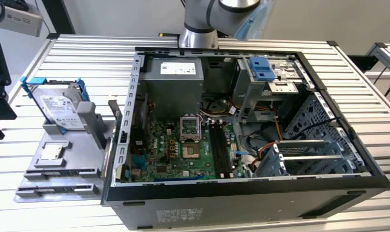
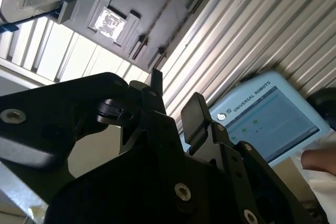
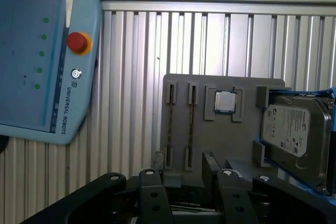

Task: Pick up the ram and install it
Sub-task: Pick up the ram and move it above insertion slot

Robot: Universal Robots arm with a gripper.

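Black two-finger gripper (image 3: 186, 176): jaws apart, empty. The ram (image 3: 191, 124), a long thin grey stick edge-up, looks seated in a slot of the grey fixture plate (image 3: 236, 140), beside the square silver chip (image 3: 225, 101), toward the plate edge opposite the silver hard drive (image 3: 294, 129). It is well apart from the jaws, with its long axis pointing into their gap. The drive label and pale-blue pendant (image 3: 31, 51) carry print.

Ram (image 3: 192, 124) unobstructed above (hard drive (image 3: 293, 129) apart).
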